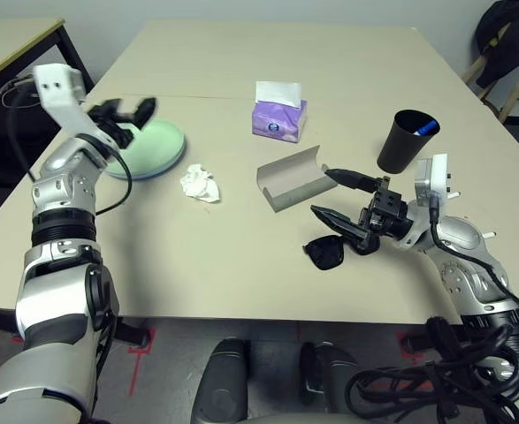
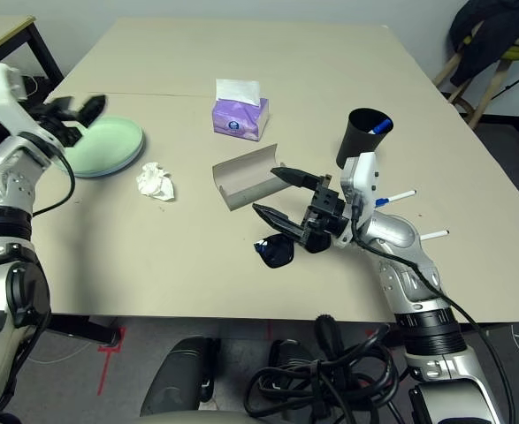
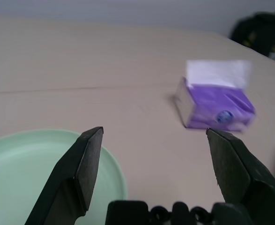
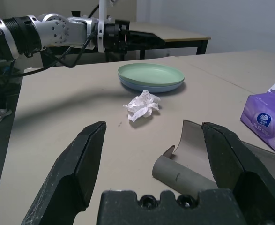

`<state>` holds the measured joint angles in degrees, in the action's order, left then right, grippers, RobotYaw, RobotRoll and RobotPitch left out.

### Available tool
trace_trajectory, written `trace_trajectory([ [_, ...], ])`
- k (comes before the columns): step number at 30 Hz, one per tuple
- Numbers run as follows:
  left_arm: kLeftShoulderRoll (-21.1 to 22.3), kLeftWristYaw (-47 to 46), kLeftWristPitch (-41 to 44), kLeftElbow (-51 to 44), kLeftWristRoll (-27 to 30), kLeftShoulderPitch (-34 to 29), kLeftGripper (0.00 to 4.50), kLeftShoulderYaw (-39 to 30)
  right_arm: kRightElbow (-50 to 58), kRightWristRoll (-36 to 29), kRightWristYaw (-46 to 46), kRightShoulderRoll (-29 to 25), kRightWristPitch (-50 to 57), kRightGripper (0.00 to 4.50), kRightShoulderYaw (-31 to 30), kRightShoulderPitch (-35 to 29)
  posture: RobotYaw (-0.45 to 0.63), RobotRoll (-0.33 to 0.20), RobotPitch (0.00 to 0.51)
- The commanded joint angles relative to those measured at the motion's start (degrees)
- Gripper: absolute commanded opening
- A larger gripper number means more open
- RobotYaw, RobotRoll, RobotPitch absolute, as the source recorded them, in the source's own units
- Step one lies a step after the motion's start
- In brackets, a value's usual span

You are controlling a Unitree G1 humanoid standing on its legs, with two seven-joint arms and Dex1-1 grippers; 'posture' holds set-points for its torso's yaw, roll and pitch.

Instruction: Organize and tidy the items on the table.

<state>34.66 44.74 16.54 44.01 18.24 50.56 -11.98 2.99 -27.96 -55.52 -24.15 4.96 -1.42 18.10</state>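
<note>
Head view — black cup [image 1: 407,140] holds a pen [image 1: 425,129]; both claws gape, empty.

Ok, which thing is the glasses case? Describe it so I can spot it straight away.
Start at the purple tissue box near the middle of the table. Coming toward the robot from there, the grey glasses case lies open just ahead of the right gripper, with the black sunglasses nearer the table edge. It is the only curved grey shell; the crumpled white tissue beside it is soft and shapeless.
</note>
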Motion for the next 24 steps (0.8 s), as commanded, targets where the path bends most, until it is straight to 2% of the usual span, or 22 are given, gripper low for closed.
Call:
trace_trajectory([
  [1, 1.9, 6.6, 2.4, 0.5, -3.1, -0.5, 4.44, 4.9, 1.4, 0.2, 0.1, -0.7, 0.4, 4.5, 0.7, 0.1, 0.14, 0.0, 0.093],
  [9, 3.4, 12.2, 2.5, 2.9, -10.5, -0.7, 4.44, 13.4, 2.6, 0.1, 0.9, -1.3, 0.9, 4.5, 1.1, -0.4, 0.12, 0.0, 0.085],
  [24, 2.4, 14.2, 4.3, 3.7, -15.5, -2.8, 4.44, 17.3, 3.5, 0.9, 2.4, -2.5, 3.7, 4.5, 0.6, -0.6, 0.12, 0.0, 0.086],
])
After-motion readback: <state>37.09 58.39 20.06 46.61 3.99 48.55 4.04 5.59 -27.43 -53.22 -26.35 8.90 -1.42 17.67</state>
